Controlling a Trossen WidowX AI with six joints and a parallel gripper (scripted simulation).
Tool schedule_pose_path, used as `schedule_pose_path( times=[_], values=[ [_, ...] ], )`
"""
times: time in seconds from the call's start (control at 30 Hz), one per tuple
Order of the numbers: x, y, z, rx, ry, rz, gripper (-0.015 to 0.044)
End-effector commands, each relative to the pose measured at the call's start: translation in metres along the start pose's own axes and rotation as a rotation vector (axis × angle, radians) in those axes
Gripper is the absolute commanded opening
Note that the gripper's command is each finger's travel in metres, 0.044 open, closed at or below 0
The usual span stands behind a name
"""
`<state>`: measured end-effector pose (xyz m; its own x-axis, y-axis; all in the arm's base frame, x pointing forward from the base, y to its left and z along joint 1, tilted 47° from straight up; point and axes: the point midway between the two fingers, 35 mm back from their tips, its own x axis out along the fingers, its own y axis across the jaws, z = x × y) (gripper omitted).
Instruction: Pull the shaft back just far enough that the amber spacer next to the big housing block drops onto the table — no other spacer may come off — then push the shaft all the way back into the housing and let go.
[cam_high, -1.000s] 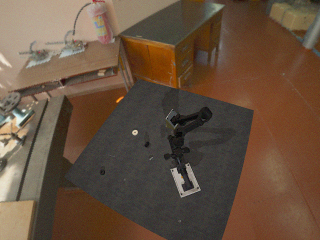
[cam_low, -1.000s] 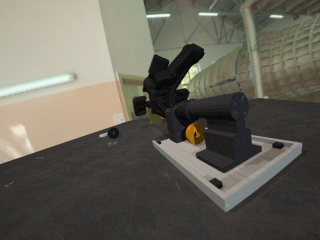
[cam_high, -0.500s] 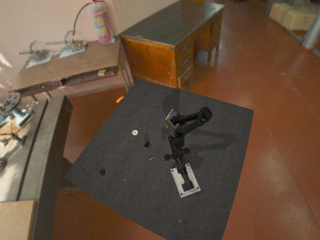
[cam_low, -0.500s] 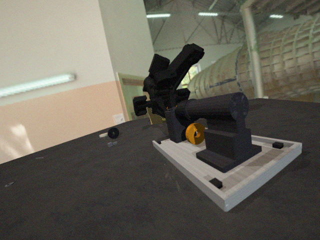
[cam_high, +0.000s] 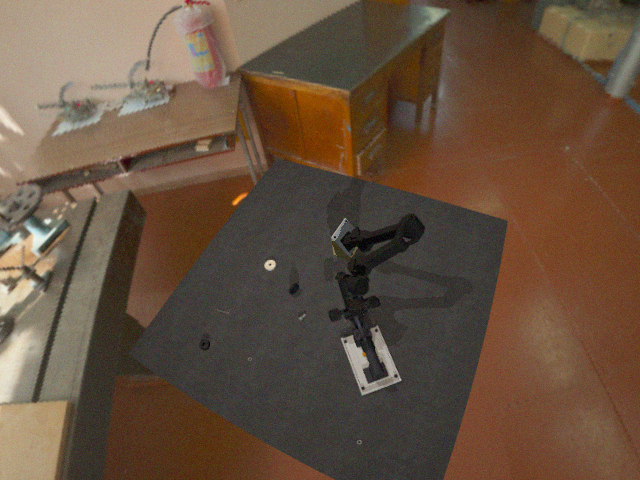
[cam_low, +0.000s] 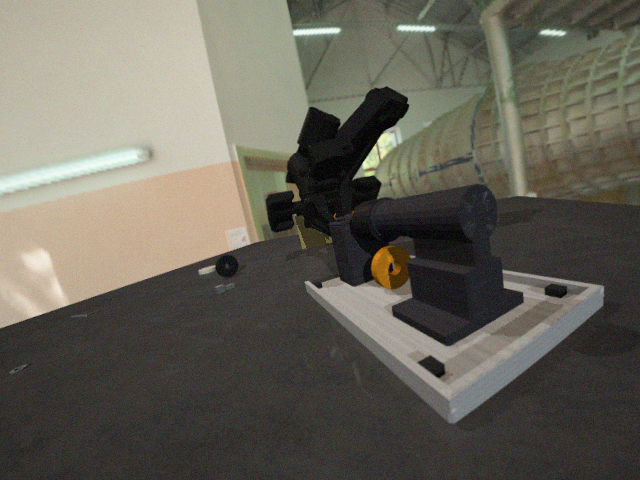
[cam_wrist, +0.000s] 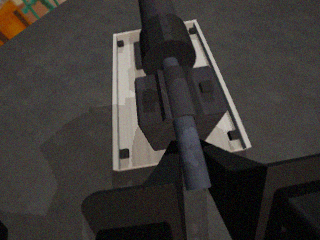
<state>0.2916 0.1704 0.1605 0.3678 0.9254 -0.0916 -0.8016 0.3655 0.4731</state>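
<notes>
The gripper (cam_wrist: 192, 149) is shut on the bluish-grey shaft (cam_wrist: 187, 132), close to its free end. The shaft runs through the slotted support block (cam_low: 348, 248) (cam_wrist: 152, 129) toward the big dark housing (cam_low: 429, 212) (cam_wrist: 167, 40). The amber spacer (cam_high: 364, 354) (cam_low: 387, 267) is off the shaft. It stands on edge or leans low in the pale tray (cam_high: 351, 361) (cam_low: 516, 356) (cam_wrist: 116, 100), between block and housing foot. The dark round parts between block and housing look close together; other spacers cannot be told apart. How deep the shaft sits inside the housing is hidden.
On the dark table (cam_high: 310, 403) lie a white disc (cam_high: 269, 263), a black cylinder (cam_high: 293, 288), a black ring (cam_high: 205, 344), a small grey part (cam_high: 302, 316) and small washers. Black pegs sit in the tray corners. The arm base is behind the gripper.
</notes>
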Motion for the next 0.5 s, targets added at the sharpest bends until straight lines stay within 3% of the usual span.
schedule_pose_path(
  times=[0.0, 0.47],
  values=[
    [0.0019, 0.0003, 0.0037, -0.005, -0.005, 0.000, 0.0000],
    [-0.0056, -0.0009, 0.0000, -0.001, 0.003, -0.001, 0.0368]
  ],
)
